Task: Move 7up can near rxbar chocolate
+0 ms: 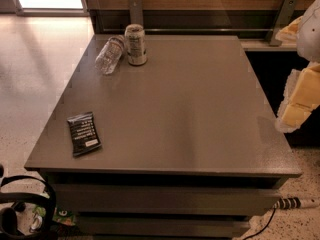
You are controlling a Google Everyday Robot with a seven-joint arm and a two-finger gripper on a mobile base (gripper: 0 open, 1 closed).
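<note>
The 7up can (135,44) stands upright at the far left of the grey table (190,109), silvery top up. The rxbar chocolate (83,133), a flat black wrapper with white text, lies near the table's front left corner, well apart from the can. My gripper (299,100), white and yellow, hangs at the right edge of the view, beside the table's right edge, far from both things and holding nothing that shows.
A clear crinkled plastic bottle (109,54) lies on its side just left of the can, almost touching it. A wall rail with metal brackets (135,10) runs behind the table. A black curved object lies on the floor at front left.
</note>
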